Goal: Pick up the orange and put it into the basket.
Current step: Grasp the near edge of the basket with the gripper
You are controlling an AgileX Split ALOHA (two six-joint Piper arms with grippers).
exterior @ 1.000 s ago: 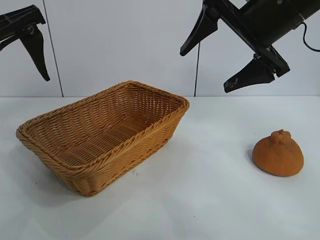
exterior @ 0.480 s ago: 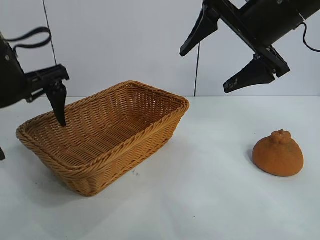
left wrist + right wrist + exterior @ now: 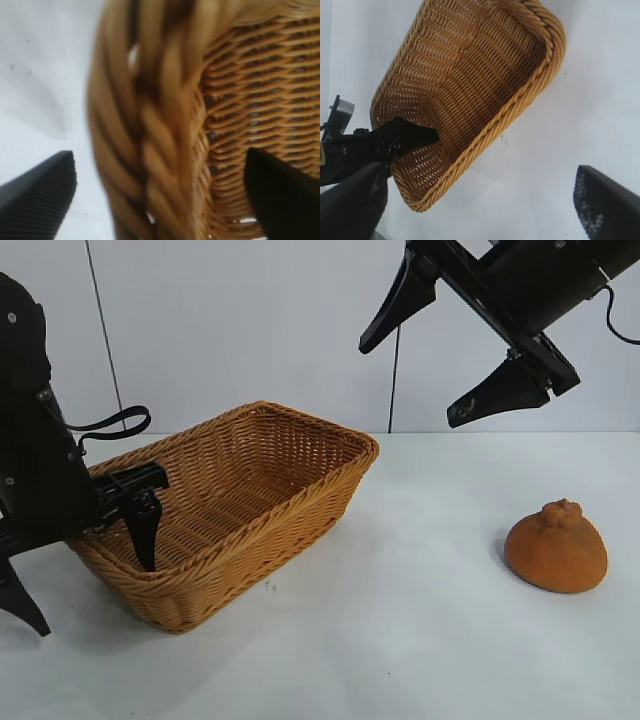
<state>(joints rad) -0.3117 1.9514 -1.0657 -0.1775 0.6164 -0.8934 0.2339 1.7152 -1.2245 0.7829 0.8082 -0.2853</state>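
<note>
The orange (image 3: 556, 547) sits on the white table at the right, knobby bump up, untouched. The wicker basket (image 3: 300, 435) stands at centre-left; it also shows in the right wrist view (image 3: 540, 20). My left gripper (image 3: 85, 565) is open and straddles the basket's near-left rim, one finger inside the basket, one outside on the table. In the left wrist view the braided rim (image 3: 150, 130) fills the gap between my open jaws. My right gripper (image 3: 425, 360) hangs open and empty high above the table, up and left of the orange.
The white table (image 3: 420, 640) runs between basket and orange and in front of both. A white panelled wall stands behind. The left arm (image 3: 365, 145) shows in the right wrist view at the basket's end.
My left arm has swung down from the upper left to the basket's near-left rim, jaws now astride it. The right arm, orange and basket have not moved.
</note>
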